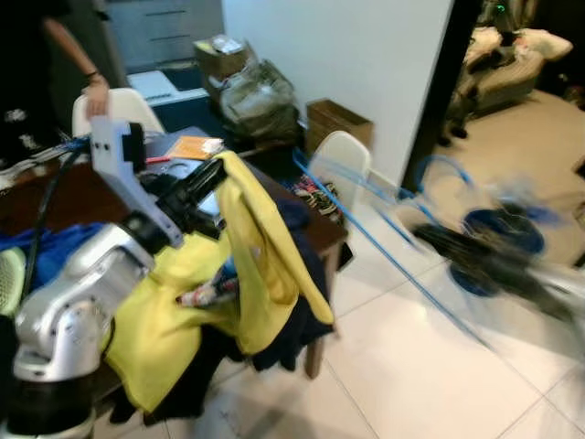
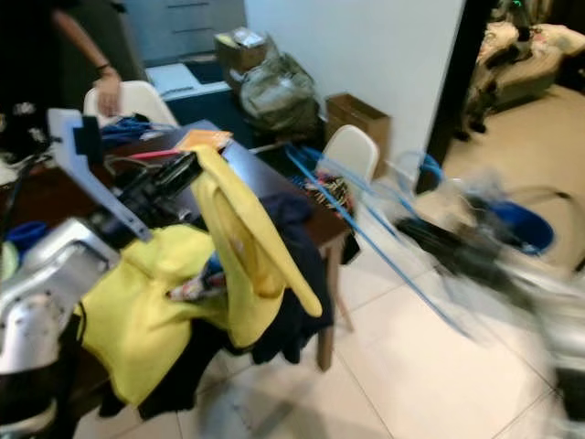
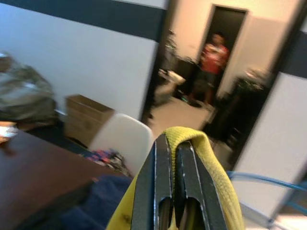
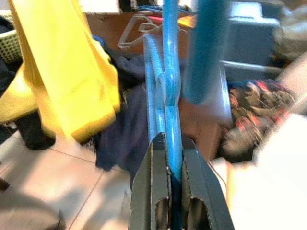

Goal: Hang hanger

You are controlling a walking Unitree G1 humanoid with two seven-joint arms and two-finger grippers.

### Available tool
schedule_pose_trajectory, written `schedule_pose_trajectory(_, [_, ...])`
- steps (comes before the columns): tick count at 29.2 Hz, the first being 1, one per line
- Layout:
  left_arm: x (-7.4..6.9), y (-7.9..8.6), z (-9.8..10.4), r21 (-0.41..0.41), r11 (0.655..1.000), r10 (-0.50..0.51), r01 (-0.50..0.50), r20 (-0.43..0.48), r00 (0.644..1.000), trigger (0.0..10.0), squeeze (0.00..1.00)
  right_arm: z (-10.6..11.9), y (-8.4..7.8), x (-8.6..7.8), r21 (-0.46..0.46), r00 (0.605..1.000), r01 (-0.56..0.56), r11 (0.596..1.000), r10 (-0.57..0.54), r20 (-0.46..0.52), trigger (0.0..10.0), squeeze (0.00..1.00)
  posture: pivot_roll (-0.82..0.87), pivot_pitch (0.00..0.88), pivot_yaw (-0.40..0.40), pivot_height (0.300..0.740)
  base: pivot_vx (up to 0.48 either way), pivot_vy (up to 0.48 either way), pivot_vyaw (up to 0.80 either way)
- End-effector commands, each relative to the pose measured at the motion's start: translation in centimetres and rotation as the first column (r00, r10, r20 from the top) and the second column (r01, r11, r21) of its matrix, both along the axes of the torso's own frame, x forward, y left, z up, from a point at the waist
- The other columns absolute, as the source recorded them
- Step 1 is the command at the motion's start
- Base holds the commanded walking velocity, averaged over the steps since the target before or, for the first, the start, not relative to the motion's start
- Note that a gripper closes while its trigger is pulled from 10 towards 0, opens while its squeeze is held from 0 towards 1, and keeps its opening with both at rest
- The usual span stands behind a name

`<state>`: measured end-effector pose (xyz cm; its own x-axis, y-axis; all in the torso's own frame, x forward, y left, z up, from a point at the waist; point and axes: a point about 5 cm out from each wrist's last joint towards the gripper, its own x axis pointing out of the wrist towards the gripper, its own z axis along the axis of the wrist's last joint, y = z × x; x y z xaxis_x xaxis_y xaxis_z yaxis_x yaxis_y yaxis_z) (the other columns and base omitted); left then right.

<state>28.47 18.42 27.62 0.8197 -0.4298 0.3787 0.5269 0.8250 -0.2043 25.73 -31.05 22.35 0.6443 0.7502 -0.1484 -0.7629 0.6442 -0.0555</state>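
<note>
Left gripper [image 3: 173, 148] jaws are pressed together on the yellow garment [image 1: 251, 238] above the tabletop [image 1: 73, 197]. Right gripper [image 4: 173, 143] jaws pinch the blue hanger [image 4: 169, 81] beside that tabletop.

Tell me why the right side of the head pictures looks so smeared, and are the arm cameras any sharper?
In both eye views the right claw and its blue hanger streak with motion blur, while the yellow garment stays fairly crisp. The left wrist view shows sharp fingers against a soft background. The right wrist view has sharp fingers on the hanger, with a smeared room behind.
</note>
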Motion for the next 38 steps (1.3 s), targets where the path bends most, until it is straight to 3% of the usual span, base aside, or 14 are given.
schedule_pose_trajectory(1, [-0.1,-1.0,0.1,0.027,0.999,-0.045,0.045,0.005,0.999,10.0,0.00,1.1,1.3,-0.7,0.029,0.989,-0.145,0.989,0.145,0.016,10.0,0.00,-0.01,0.000,0.013,0.740,0.000,0.000,0.00])
schedule_pose_trajectory(4, [-0.1,-1.0,0.1,0.034,0.998,-0.044,0.044,0.005,0.999,10.0,0.00,1.6,1.2,-1.5,0.031,0.983,-0.183,0.983,0.183,0.004,10.0,0.00,-0.02,0.000,0.016,0.740,0.000,0.000,0.00])
schedule_pose_trajectory(5, [-0.1,-0.8,0.2,0.039,0.999,-0.038,0.038,0.007,0.999,10.0,0.00,1.8,1.1,-3.0,-0.004,0.959,-0.278,0.960,0.277,-0.065,10.0,0.00,-0.02,0.000,0.019,0.740,0.000,0.000,0.00])
schedule_pose_trajectory(8, [-0.1,-0.6,0.4,0.039,0.999,-0.035,0.035,0.009,0.999,10.0,0.00,2.0,1.3,-3.6,-0.012,0.941,-0.328,0.945,0.325,-0.098,10.0,0.00,-0.02,0.000,0.017,0.740,0.000,0.000,0.00])
schedule_pose_trajectory(10, [-0.1,-0.6,0.5,0.037,0.999,-0.036,0.035,0.010,0.999,10.0,0.00,2.0,2.0,-3.6,-0.008,0.931,-0.355,0.935,0.353,-0.095,10.0,0.00,-0.02,0.000,0.019,0.740,0.000,0.000,0.00])
schedule_pose_trajectory(12, [-0.1,-0.6,0.6,0.040,0.998,-0.040,0.040,0.009,0.999,10.0,0.00,2.3,4.1,-3.7,0.012,0.896,-0.439,0.899,0.438,-0.075,10.0,0.00,-0.02,0.000,0.021,0.740,0.000,0.000,0.00])
schedule_pose_trajectory(13, [-0.1,-0.6,0.6,0.040,0.998,-0.040,0.040,0.009,0.999,10.0,0.00,2.3,4.1,-3.7,0.012,0.896,-0.439,0.899,0.438,-0.075,10.0,0.00,-0.02,0.000,0.021,0.740,0.000,0.000,0.00])
schedule_pose_trajectory(15, [-0.1,-0.7,0.6,0.043,0.998,-0.045,0.045,0.007,0.999,10.0,0.00,2.2,5.8,-3.3,0.005,0.883,-0.468,0.884,0.468,-0.047,10.0,0.00,-0.02,0.000,0.024,0.740,0.000,0.000,0.00])
schedule_pose_trajectory(24, [-0.2,-1.1,0.6,0.045,0.997,-0.062,0.061,0.007,0.998,10.0,0.00,1.1,8.8,-2.3,0.021,0.891,-0.453,0.891,0.453,-0.019,10.0,0.00,-0.01,0.000,0.028,0.740,0.000,0.000,0.00])
schedule_pose_trajectory(38, [-0.2,-1.0,0.9,0.041,0.997,-0.059,0.058,0.016,0.998,10.0,0.00,0.7,9.4,-1.9,-0.084,0.919,-0.393,0.916,0.391,-0.041,10.0,0.00,0.00,0.000,0.022,0.740,0.000,0.000,0.00])
